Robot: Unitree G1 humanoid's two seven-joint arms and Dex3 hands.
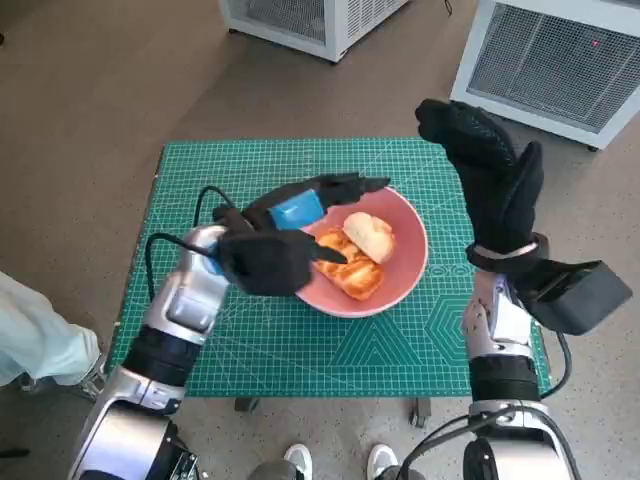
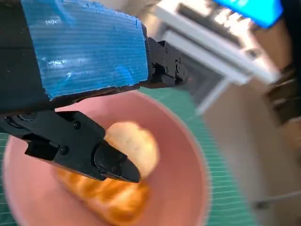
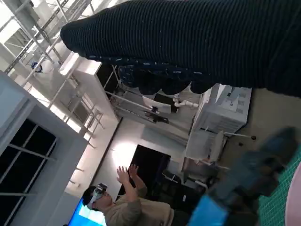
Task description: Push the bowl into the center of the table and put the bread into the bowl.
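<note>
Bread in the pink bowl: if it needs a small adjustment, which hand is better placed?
Probably the left hand. It hovers over the pink bowl, its fingers beside the bread. The right hand is raised above the table's far right corner, away from the bowl.

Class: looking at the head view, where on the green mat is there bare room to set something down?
Bare mat lies along the far edge behind the left hand, and along the near edge before the pink bowl. The middle is crowded: bowl, bread, left hand.
</note>
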